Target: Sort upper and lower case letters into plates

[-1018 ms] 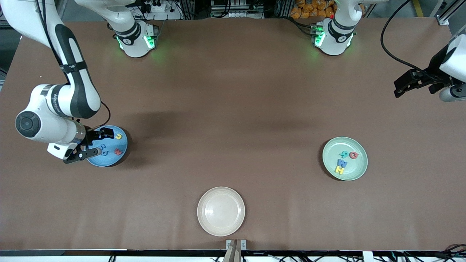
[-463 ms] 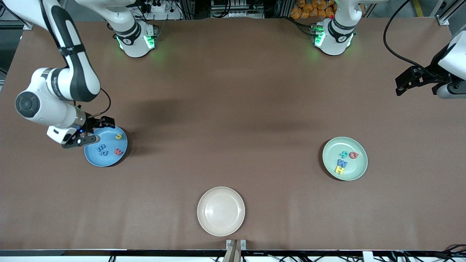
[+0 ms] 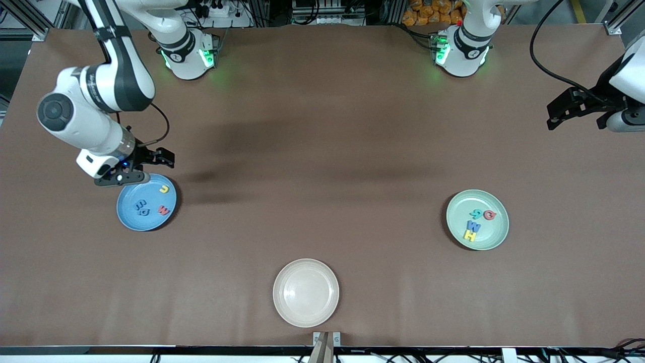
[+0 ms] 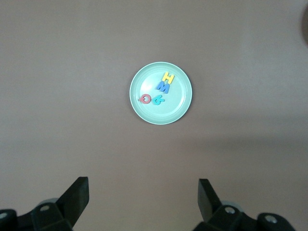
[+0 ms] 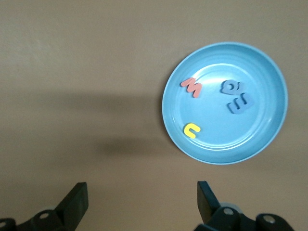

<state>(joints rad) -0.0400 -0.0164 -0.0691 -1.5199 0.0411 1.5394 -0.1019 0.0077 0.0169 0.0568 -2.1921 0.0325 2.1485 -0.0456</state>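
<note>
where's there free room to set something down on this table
Widest bare stretch: the table between the blue plate and green plate, up to the arm bases. The cream plate is empty too. Both coloured plates hold four letters each, and the open right gripper hovers by the blue one.

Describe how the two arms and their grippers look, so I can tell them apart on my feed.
Both arms are glossy white with black joint sections and green-lit bases. Thin black cables loop near the right gripper and left gripper. Both grippers are black with two fingers.
</note>
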